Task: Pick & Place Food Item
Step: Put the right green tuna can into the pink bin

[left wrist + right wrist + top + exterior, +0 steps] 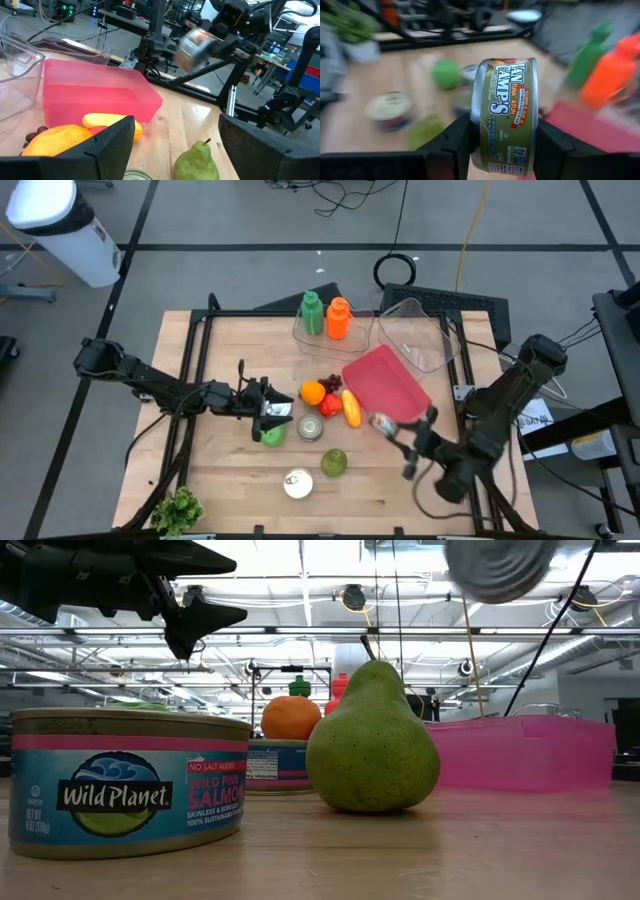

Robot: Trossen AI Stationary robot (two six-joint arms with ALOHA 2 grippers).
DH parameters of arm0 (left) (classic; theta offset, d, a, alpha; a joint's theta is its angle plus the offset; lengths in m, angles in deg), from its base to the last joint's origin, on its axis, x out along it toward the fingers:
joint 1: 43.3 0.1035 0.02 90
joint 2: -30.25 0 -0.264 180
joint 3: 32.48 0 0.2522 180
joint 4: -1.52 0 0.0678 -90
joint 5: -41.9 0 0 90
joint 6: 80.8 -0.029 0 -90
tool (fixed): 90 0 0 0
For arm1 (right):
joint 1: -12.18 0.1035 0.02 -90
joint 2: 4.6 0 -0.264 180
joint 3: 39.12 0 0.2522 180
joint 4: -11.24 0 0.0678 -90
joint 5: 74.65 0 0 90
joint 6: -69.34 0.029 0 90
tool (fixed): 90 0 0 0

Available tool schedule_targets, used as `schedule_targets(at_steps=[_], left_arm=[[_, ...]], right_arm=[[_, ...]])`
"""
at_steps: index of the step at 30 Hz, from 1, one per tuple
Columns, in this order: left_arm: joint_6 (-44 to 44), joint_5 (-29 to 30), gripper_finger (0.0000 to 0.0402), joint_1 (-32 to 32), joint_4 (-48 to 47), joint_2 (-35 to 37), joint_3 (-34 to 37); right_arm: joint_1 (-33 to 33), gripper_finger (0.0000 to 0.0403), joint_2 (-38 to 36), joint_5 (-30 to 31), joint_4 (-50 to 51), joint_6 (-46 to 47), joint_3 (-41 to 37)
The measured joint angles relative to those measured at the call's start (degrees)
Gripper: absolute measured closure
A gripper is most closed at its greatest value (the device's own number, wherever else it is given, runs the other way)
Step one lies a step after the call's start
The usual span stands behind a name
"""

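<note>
So the right gripper [385,426] has a Van Camp's tuna can [505,117] pinched between its two fingers, held up off the table just at the near corner of the pink bin [388,383]. From the left wrist view the can [195,42] hangs in the air past the bin's far end, clearly above the wood.

The left gripper [272,412] is held high over the middle of the table with its fingers spread and nothing between them, above a green round fruit [272,436].

Between the two arms there's a little pile: an orange [312,392], grapes [332,383], something red and a yellow piece. A pear [333,463] and a Wild Planet salmon can [125,780] sit nearer the front edge, well apart from the bin.
</note>
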Motion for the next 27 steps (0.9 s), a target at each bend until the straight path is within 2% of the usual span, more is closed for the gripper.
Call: schedule_targets(at_steps=[6, 14, 16, 19, 24, 27], left_arm=[[0.1, 0.0, 0.0103, 0.0, 0.0, 0.0, 0.0], [0.0, 0.0, 0.0103, 0.0, 0.0, 0.0, 0.0], [0.0, 0.0, 0.0103, 0.0, 0.0, 0.0, 0.0], [0.1, 0.0, 0.0103, 0.0, 0.0, 0.0, 0.0], [0.1, 0.0, 0.0103, 0.0, 0.0, 0.0, 0.0], [0.1, 0.0, 0.0103, 0.0, 0.0, 0.0, 0.0]], right_arm=[[-13.8, 0.0262, -1.3, 4.6, 3.7, -12.9, 0.1], [-32.2, 0.0262, -2.3, 2.9, 4.5, -25.1, 0.1], [-37.1, 0.0262, -2.5, -1.4, 1.9, -28.5, 0.1], [-43.1, 0.0262, -2.4, -12.4, -3.9, -34.3, -0.4], [-50.5, 0.0262, -3.5, -32.0, -24.6, -49.4, -5.2], [-54.2, 0.0262, -5.9, -41.9, -34.0, -54.7, -8.1]])
